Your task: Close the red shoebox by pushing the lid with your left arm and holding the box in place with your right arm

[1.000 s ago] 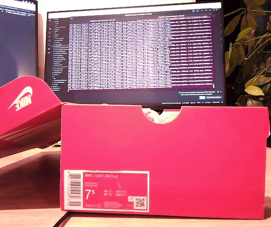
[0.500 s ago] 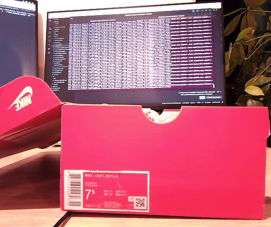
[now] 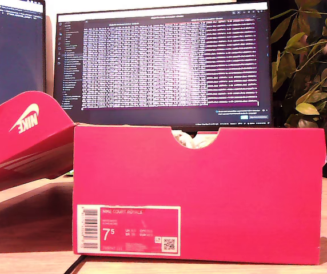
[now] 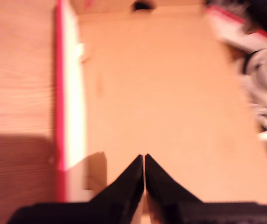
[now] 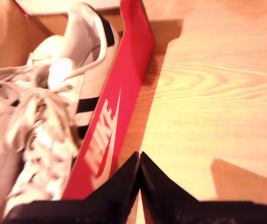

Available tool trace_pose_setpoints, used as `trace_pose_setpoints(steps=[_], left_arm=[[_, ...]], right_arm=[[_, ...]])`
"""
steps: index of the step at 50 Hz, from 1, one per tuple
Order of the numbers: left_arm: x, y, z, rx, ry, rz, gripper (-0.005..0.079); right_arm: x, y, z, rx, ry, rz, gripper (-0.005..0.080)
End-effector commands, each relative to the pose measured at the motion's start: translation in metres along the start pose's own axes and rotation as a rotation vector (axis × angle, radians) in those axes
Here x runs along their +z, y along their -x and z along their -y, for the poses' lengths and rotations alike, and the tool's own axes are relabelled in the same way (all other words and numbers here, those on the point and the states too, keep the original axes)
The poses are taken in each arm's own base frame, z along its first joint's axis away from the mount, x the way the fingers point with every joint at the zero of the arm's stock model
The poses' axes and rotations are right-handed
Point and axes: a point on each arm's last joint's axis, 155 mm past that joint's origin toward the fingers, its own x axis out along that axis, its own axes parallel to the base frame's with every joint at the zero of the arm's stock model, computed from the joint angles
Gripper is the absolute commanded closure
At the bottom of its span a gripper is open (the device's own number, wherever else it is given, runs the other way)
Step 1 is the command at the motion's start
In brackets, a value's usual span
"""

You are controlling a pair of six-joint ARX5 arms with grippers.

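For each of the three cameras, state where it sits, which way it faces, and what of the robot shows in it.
Exterior view: low on the table, facing the shoebox's labelled end, monitors behind; part of an arm shows at the right edge.
First wrist view: above the open lid, looking down along my first gripper, jaws shut.
Second wrist view: above the box's side wall, looking down past my second gripper, jaws shut, shoes inside.
Shared: the red shoebox.

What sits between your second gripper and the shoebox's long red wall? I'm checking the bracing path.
Nothing: in the second wrist view my second gripper, shut, hangs beside the shoebox wall over bare table.
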Motion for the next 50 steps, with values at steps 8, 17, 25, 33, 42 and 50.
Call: trace_pose_setpoints(steps=[8, 17, 25, 33, 42, 50], left_arm=[[0.008, -0.006, -0.026, 0.021, 0.04, -0.035, 0.0761], [-0.005, -0.017, -0.052, 0.034, 0.125, -0.101, 0.0761], [-0.021, -0.031, -0.065, 0.033, 0.173, -0.176, 0.0761], [-0.033, -0.042, -0.075, 0.039, 0.226, -0.242, 0.0761], [-0.044, -0.049, -0.082, 0.041, 0.264, -0.29, 0.0761], [-0.059, -0.054, -0.081, 0.032, 0.286, -0.345, 0.0761]], right_arm=[[0.002, -0.02, 0.0, 0.031, 0.002, -0.018, 0.0764], [0.0, -0.035, 0.0, 0.048, 0.003, -0.023, 0.0764], [0.001, -0.047, -0.004, 0.072, 0.014, -0.017, 0.0764], [-0.003, -0.06, -0.009, 0.086, 0.019, -0.051, 0.0764], [0.002, -0.073, -0.016, 0.104, 0.034, -0.059, 0.0764], [0.009, -0.083, -0.021, 0.117, 0.043, -0.067, 0.0765]])
